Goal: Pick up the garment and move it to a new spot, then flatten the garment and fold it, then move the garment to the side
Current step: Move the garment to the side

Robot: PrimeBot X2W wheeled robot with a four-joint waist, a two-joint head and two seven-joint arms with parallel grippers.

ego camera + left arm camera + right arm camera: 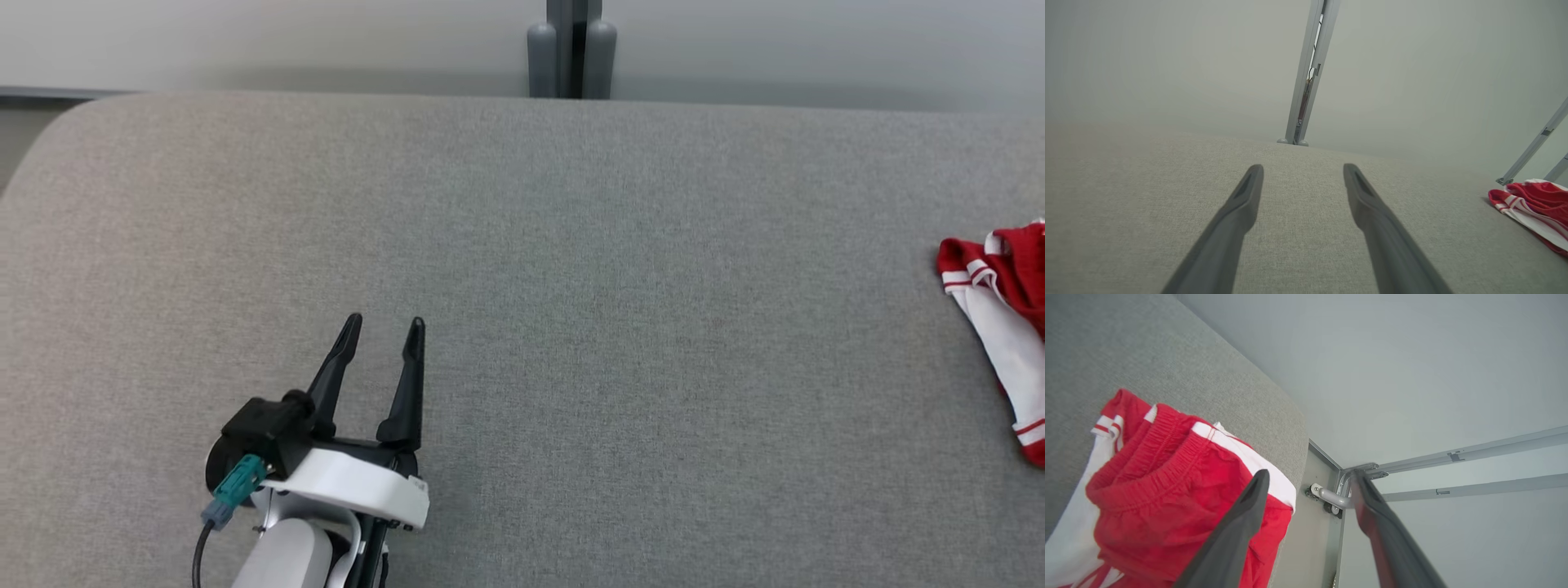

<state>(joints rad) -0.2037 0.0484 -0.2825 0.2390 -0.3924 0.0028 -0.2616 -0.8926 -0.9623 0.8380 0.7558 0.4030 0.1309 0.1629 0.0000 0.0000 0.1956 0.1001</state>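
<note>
My left gripper has its two dark, tapering fingers spread, with nothing between them. It hovers low over the bare grey cushion, well apart from the cloth. My right gripper is parted just as wide and grips nothing. One finger crosses in front of the red cloth and the other points past the cushion's rounded edge, toward a metal bracket and pale rails.

The garment lies bunched at the far right edge of the cushion, with neither gripper holding it. I take it for a pair of shorts. The fabric is thin, soft and red, with a gathered elastic waistband, white side panels and narrow red-and-white stripes at the hem.

Judging by where it lies, the last step of setting it aside looks done or nearly done. The bundle is compact but rumpled rather than crisp, so I cannot vouch for a neat fold.

The cushion is a fine, matte grey weave with softly rounded corners. Beyond it a grey metal post stands against a plain pale wall.
</note>
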